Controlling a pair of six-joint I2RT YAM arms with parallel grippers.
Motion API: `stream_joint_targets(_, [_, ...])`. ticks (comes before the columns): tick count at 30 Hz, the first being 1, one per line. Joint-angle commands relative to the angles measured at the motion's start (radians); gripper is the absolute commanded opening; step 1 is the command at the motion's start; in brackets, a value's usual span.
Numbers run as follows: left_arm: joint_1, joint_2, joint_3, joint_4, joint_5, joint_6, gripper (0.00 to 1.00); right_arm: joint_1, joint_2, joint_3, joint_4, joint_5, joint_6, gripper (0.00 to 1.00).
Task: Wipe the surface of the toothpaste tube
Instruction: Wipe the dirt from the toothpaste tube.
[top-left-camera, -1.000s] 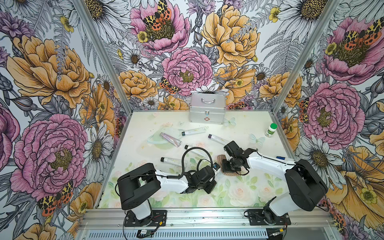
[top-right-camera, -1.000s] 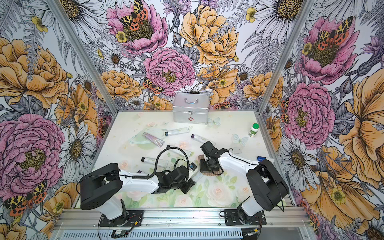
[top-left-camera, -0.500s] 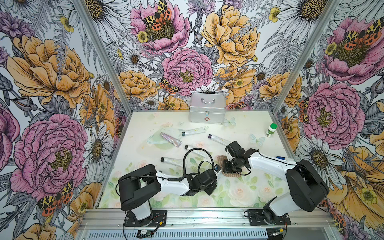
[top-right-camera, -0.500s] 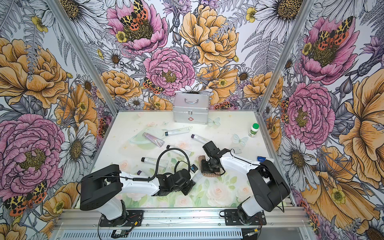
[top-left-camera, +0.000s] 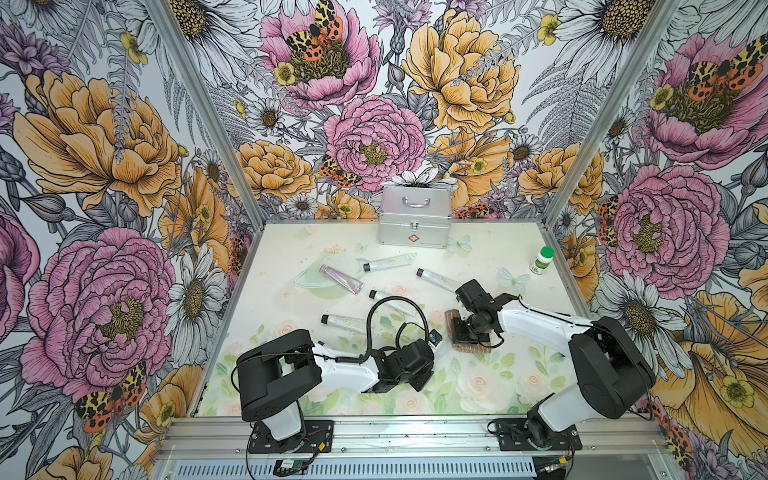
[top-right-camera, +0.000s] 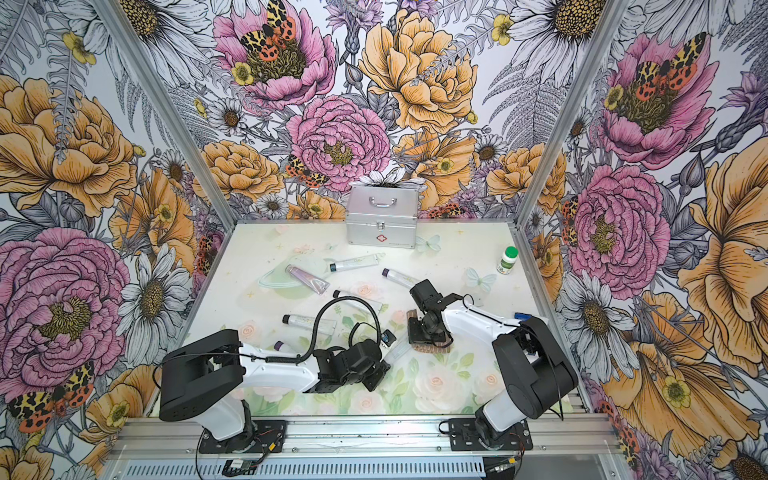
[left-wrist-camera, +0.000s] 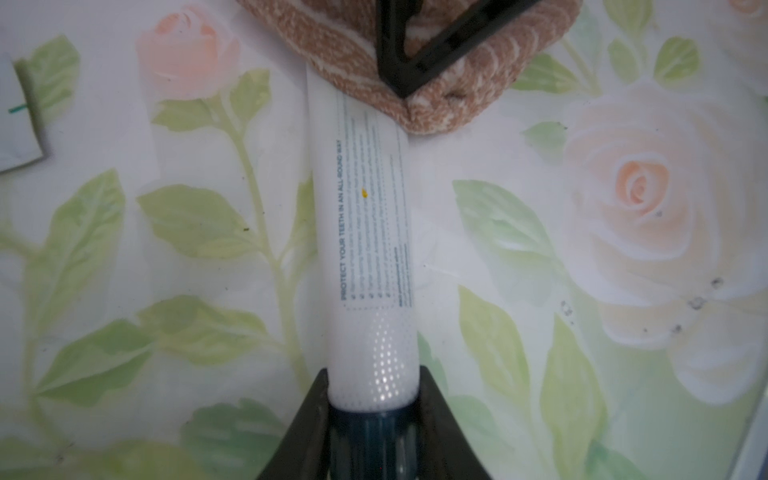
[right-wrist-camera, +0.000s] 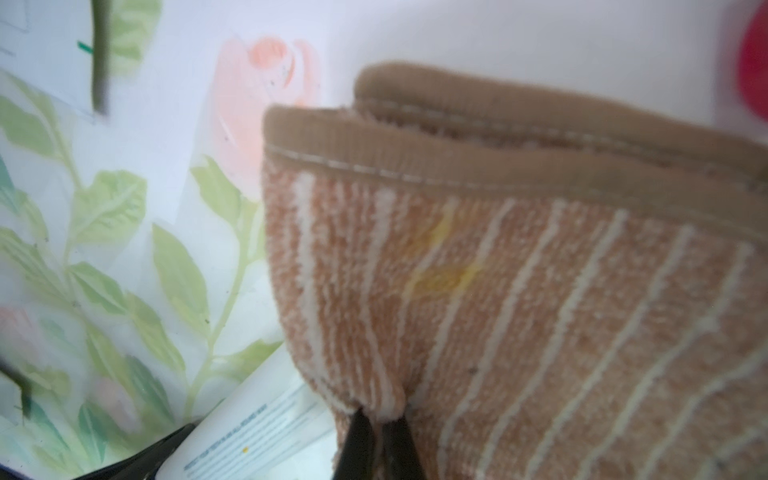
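A white toothpaste tube with a dark cap lies on the flowered table, and my left gripper is shut on its cap end. A small yellow speck sits on its printed side. A brown striped towel with a yellow stain covers the tube's far end. My right gripper is shut on a fold of that towel. In both top views the towel lies near the table's middle under the right gripper, with the tube running from it to the left gripper.
Several other tubes and a purple one lie further back. A silver case stands at the back wall. A green-capped bottle stands at the right edge.
The right gripper and towel have shifted slightly to the right over the tube's end. The left gripper has barely moved and keeps its hold.
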Motion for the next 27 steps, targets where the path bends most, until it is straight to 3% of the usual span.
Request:
stream_joint_targets(1, [0.000, 0.001, -0.004, -0.046, -0.013, 0.014, 0.26, 0.048, -0.029, -0.009, -0.005, -0.115, 0.036, 0.00])
stream_joint_targets(9, [0.022, -0.034, -0.028, -0.020, 0.010, 0.009, 0.26, 0.100, -0.010, -0.028, 0.023, -0.133, 0.060, 0.00])
stream_joint_targets(18, [0.028, -0.041, -0.041, -0.010, 0.025, 0.002, 0.26, 0.050, 0.106, -0.001, -0.013, 0.112, 0.014, 0.00])
stream_joint_targets(27, [0.028, -0.051, -0.044, -0.006, 0.034, 0.001, 0.26, -0.039, 0.034, 0.038, -0.026, 0.044, -0.009, 0.00])
